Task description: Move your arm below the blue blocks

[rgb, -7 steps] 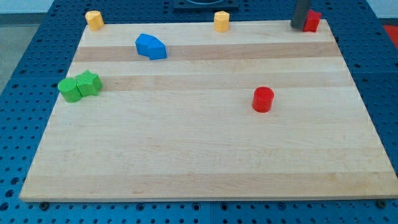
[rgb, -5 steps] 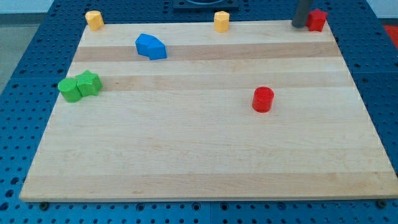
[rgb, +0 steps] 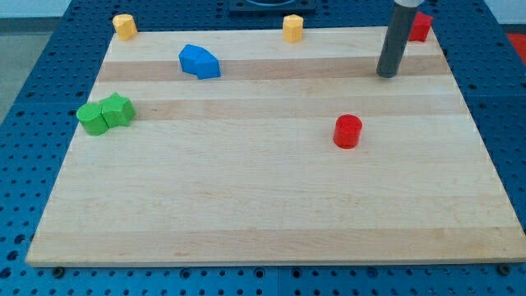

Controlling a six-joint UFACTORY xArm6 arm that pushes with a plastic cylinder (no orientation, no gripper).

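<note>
The blue blocks [rgb: 200,62] sit pressed together as one irregular lump near the board's top left. My tip [rgb: 387,75] is the lower end of a dark rod at the view's upper right, far to the right of the blue blocks and slightly lower than them. It touches no block.
A red cylinder [rgb: 348,131] stands below and left of my tip. A red block [rgb: 420,26] sits at the top right corner. Two yellow blocks [rgb: 124,25] [rgb: 292,27] sit on the top edge. Two green blocks [rgb: 105,114] sit at the left edge of the wooden board [rgb: 263,205].
My tip has moved down the view from beside the red corner block onto the board, and slightly left. The red corner block has moved slightly right; no other block has moved.
</note>
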